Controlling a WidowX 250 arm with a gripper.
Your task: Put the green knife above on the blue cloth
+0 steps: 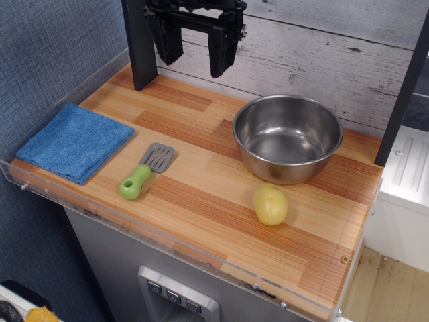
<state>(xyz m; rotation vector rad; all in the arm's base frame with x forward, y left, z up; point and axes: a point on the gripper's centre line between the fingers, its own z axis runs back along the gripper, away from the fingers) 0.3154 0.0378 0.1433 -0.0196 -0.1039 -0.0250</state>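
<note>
Fingers (196, 50) hanging spread apart and empty, high at the back of the bench (221, 215). Knife (146, 171) lying flat just right of the cloth (75, 141), not touching it. Likely light, rigid, smooth plastic; the chunky green handle is offering the surest hold.

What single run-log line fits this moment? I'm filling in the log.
gripper: open, raised, empty | green knife: on counter, beside blue cloth | placement: pending
</note>
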